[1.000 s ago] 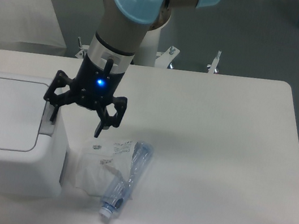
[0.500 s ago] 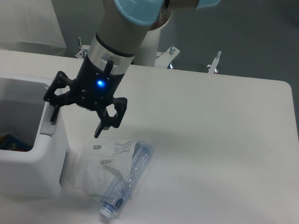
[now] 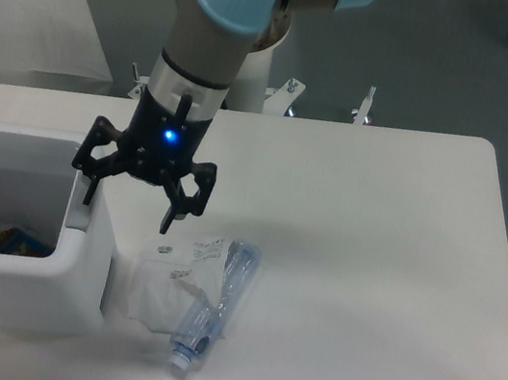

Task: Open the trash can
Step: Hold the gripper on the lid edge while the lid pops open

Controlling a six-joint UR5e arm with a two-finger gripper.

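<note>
The trash can point(image 3: 19, 282) sits at the left edge of the table point(image 3: 377, 269), and its top is open, so you can see stuff lying down inside. The claw point(image 3: 126, 211) hangs right over the can's right rim with its 2 fingers spread wide and nothing between them. 1 finger is just above the rim, by the spot where the button seems to be. If the arm goes down or left from here, that finger could bump the rim and shove the can. The other finger hangs over a paper wrapper point(image 3: 165, 283) with a clear bottle point(image 3: 215, 305) on it, so going down there could squash them. Up and to the right there is lots of bare table to move over safely.
</note>
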